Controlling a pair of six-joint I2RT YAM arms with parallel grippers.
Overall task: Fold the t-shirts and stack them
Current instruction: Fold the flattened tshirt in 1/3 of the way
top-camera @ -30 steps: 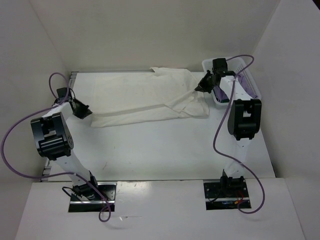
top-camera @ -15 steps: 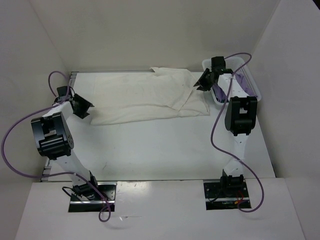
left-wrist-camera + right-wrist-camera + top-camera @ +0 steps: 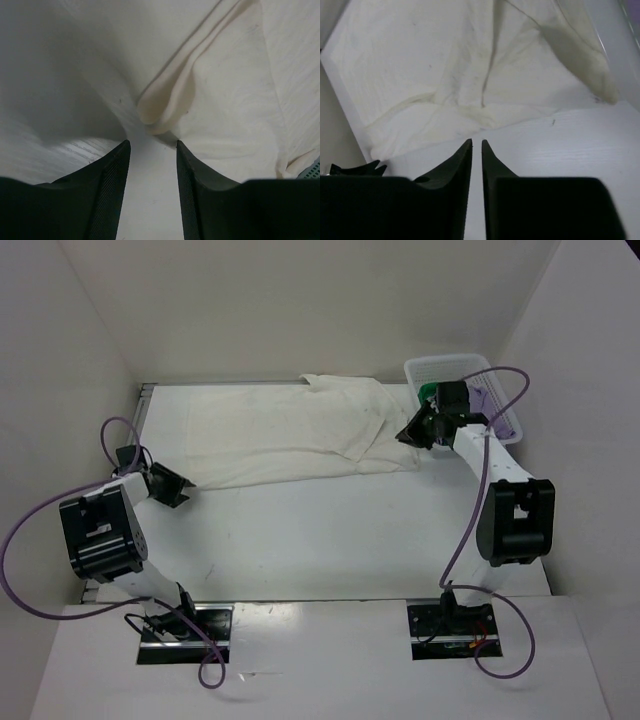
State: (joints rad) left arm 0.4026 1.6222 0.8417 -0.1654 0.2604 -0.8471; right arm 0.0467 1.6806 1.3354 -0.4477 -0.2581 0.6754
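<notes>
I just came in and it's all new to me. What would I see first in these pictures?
A big cream cloth t-shirt lies spread and rumpled across the far half of the white table. At the far right corner sits a white plastic lattice basket with bright green cloth peeking out. The left robot arm and the right robot arm reach toward the shirt's ends.

Folded corner of cream t-shirt (image 3: 220, 115) just beyond parted left claw (image 3: 152, 145)

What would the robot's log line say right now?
white shirt: spread on table | left gripper: open, empty, near its left corner | right gripper: barely open, empty, near its right edge
</notes>
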